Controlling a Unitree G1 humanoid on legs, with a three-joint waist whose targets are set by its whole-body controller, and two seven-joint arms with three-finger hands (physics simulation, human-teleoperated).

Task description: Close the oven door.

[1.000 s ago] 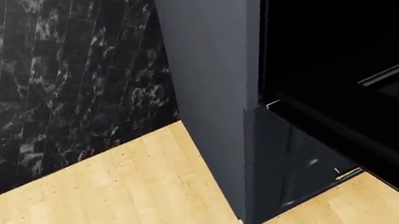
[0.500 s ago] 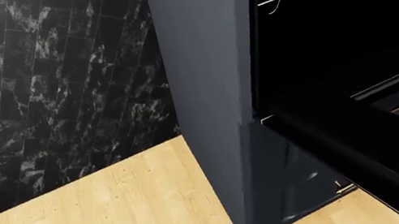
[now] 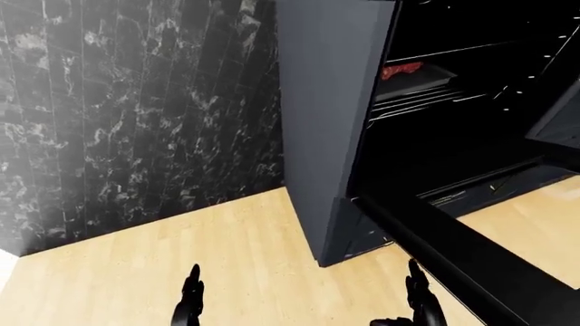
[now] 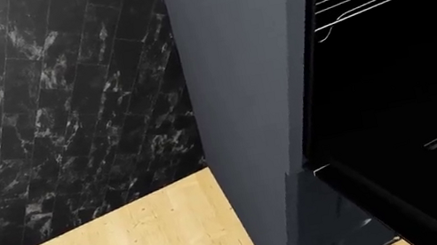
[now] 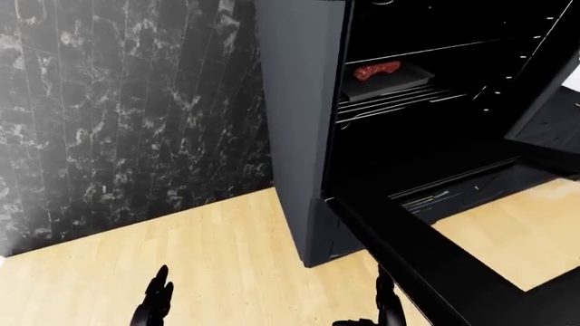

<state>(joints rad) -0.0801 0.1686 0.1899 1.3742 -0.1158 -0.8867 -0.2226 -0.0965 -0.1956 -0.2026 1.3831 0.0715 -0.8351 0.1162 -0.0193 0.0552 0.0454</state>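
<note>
Fingers: black tips of the left hand (image 3: 191,299) and right hand (image 3: 419,302) poke up from the bottom edge of the left-eye view, pointing upward with nothing between them; palms are cut off, so whether they are spread I cannot tell.
Floor: pale wood planks (image 3: 226,265) under and between both hands.
Wall: black marble-veined tiles (image 3: 136,115), up and left of the left hand.
Oven: tall dark grey cabinet side (image 3: 326,115) rising above the gap between the hands; black cavity to its right.
Oven door (image 5: 426,258): hanging open, a glossy black slab running down-right, just beside the right hand's fingers, apart from them.
Inside: thin wire racks (image 5: 399,102) and a grey tray (image 5: 389,80) carrying a small red lump (image 5: 377,70), hard to make out.
Hidden: the door's far edge runs out of view.
</note>
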